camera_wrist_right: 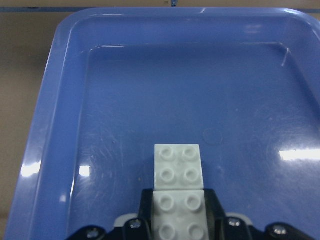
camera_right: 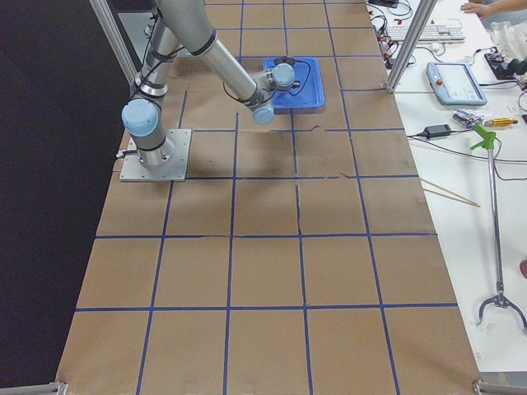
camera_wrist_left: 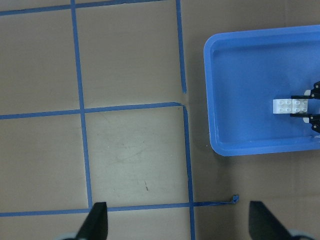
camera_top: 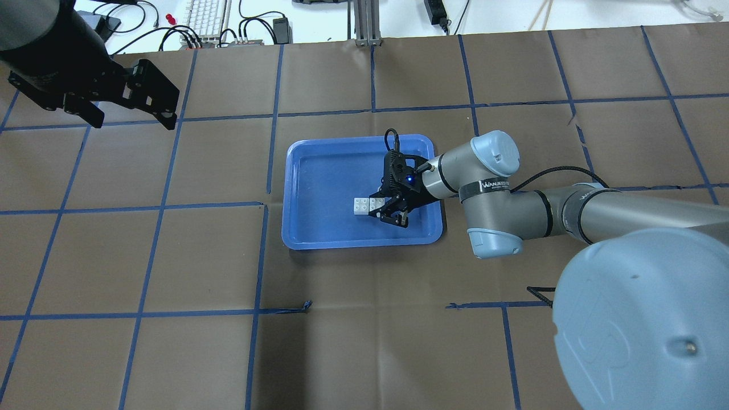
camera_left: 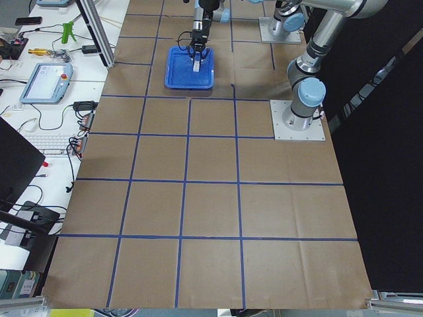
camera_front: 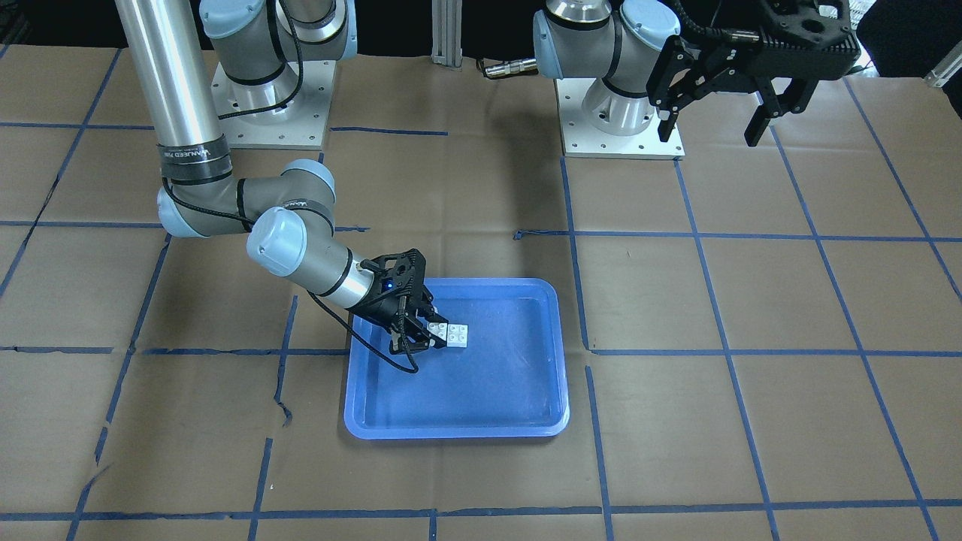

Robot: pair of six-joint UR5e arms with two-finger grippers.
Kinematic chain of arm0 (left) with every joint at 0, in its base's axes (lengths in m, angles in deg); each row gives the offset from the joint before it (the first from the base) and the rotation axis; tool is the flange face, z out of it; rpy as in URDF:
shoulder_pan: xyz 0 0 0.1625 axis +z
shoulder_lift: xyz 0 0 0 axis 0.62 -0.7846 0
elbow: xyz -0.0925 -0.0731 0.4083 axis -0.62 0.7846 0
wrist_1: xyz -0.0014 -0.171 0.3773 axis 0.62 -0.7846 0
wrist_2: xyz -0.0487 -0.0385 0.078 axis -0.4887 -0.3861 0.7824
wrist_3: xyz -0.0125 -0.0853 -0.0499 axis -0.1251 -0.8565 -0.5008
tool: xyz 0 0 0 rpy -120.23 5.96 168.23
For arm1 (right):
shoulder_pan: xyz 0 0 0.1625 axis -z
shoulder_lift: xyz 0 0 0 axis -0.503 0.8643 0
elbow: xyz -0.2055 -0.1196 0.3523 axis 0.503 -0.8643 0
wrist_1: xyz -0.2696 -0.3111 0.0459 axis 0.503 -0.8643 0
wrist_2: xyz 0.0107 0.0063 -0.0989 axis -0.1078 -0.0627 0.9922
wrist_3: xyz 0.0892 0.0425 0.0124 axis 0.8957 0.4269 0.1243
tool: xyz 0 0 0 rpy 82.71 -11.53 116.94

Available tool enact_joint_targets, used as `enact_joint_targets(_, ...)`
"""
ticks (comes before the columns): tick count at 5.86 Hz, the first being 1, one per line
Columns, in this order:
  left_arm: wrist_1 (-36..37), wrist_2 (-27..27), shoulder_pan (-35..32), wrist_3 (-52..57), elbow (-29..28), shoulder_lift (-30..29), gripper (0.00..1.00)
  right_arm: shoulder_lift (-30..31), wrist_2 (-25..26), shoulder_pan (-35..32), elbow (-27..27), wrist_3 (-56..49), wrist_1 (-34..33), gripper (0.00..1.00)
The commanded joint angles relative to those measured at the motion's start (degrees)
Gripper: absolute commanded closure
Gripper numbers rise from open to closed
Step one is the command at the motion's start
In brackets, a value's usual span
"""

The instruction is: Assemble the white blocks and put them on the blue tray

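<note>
The two white blocks [camera_front: 451,333] lie edge to edge as one piece on the floor of the blue tray [camera_front: 451,432], left of its middle in the front-facing view. My right gripper [camera_front: 427,334] is low in the tray, its jaws closed on the sides of the nearer block [camera_wrist_right: 179,220]; the other block [camera_wrist_right: 177,167] sticks out ahead of the fingers. The overhead view shows the blocks [camera_top: 364,206], the right gripper [camera_top: 380,208] and the tray [camera_top: 296,239]. My left gripper [camera_front: 710,135] hangs open and empty, high and far from the tray; it also shows overhead [camera_top: 132,121].
The table is covered with brown paper marked by blue tape lines [camera_top: 267,165]. The two arm bases [camera_front: 620,113] stand at the robot's side. The right arm's wrist reaches over the tray's edge. Keyboards, cables and tools lie on a side bench [camera_left: 53,142].
</note>
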Motion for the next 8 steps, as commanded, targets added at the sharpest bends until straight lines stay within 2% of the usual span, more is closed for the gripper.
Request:
enact_joint_targets(1, -0.28, 0.01, -0.04, -0.05, 1.26, -0.13, 0.01, 0.0, -0.11, 0.0, 0.02, -0.02, 0.11, 0.66)
enact_joint_targets(4, -6.94, -0.08, -0.38, -0.49, -0.39, -1.62, 0.01, -0.09, -0.11, -0.09, -0.06, 0.15, 0.11, 0.62)
enact_joint_targets(6, -6.18, -0.17, -3.0, -1.37, -0.74, -2.15, 0.01, -0.09, -0.19, 0.0, -0.06, 0.24, 0.02, 0.49)
enact_joint_targets(8, -5.65, -0.26, -4.08, -0.76, -0.05, -3.73, 0.01, -0.09, -0.2, 0.0, -0.06, 0.24, 0.02, 0.46)
